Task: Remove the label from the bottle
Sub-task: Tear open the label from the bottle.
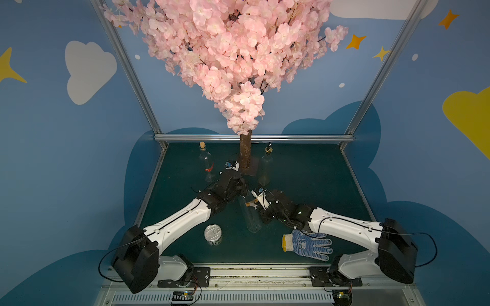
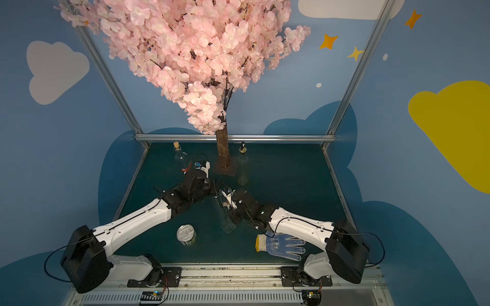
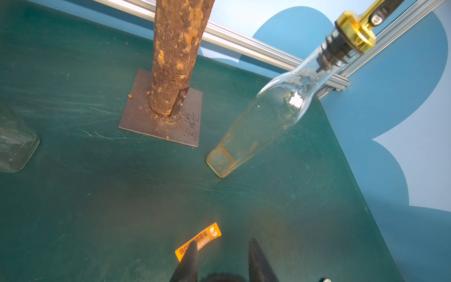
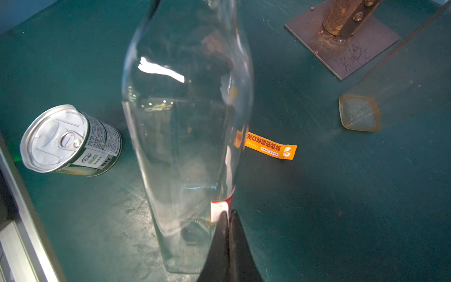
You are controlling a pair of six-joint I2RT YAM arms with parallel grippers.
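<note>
Checked all cams. Clear glass bottle (image 4: pixel 185 122) stands upright mid green surface (image 1: pixel 305 172), between both arms.

L claw (image 3: pixel 223 243): narrow gap. In both top views it sits at the bottle's neck. I read it as clamped there, tho the wrist cam shows only a dark blob betw. the fingers.

R claw (image 4: pixel 229 216): tips pressed together low on the bottle's side, pinching the edge of a white-and-red label (image 4: pixel 219 209). Its flap stands off the glass; the red part clings to the bottle wall.

Orange strip label (image 4: pixel 271 147) lies flat on the surface just beside the bottle.

Silver tin can (image 1: pixel 213 234) upright near the bottle, L-arm side. Blue-dotted white work glove (image 1: pixel 307 243) lies flat near the R forearm.

At the back, square glass bottle w/ gold pourer (image 3: pixel 268 117) stands beside brown tree trunk (image 3: pixel 175 56) on its metal plate.
</note>
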